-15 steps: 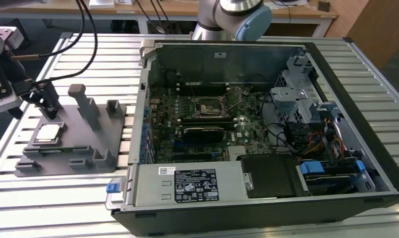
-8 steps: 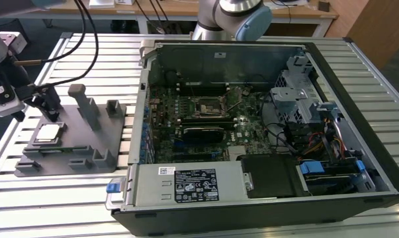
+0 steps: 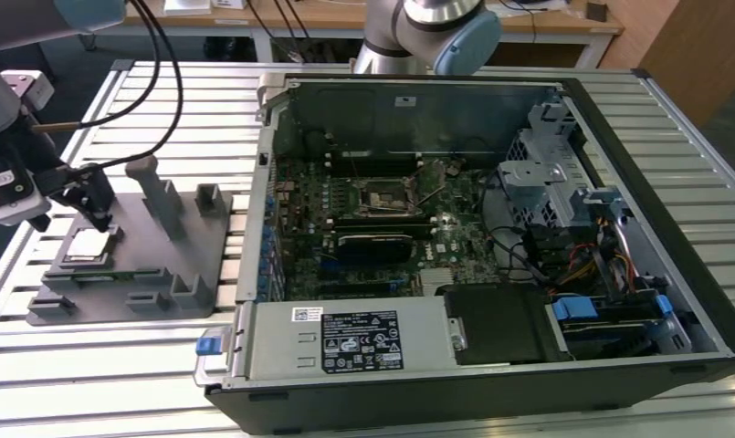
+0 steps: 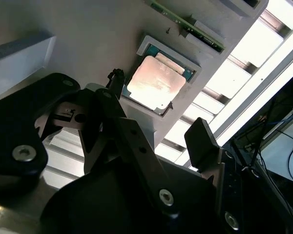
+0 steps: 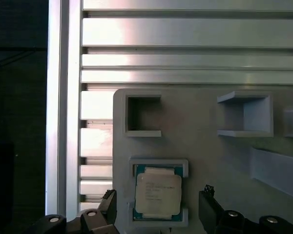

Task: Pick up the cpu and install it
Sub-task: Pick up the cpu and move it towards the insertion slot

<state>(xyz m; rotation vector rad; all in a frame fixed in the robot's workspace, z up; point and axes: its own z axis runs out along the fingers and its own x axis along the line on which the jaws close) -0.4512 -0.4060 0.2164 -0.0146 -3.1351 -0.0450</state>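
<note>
Hovering arm (image 3: pixel 2 137), tool down | jaws apart astride cpu (image 5: pixel 158 195) in holder (image 3: pixel 160 274)

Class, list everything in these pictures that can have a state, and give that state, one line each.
cpu, lying flat in its recess on the grey holder, not gripped.
gripper, open, fingers apart on either side of the cpu.
computer case, lying on its side, panel off, interior exposed.
cpu socket, looks unoccupied.
</note>
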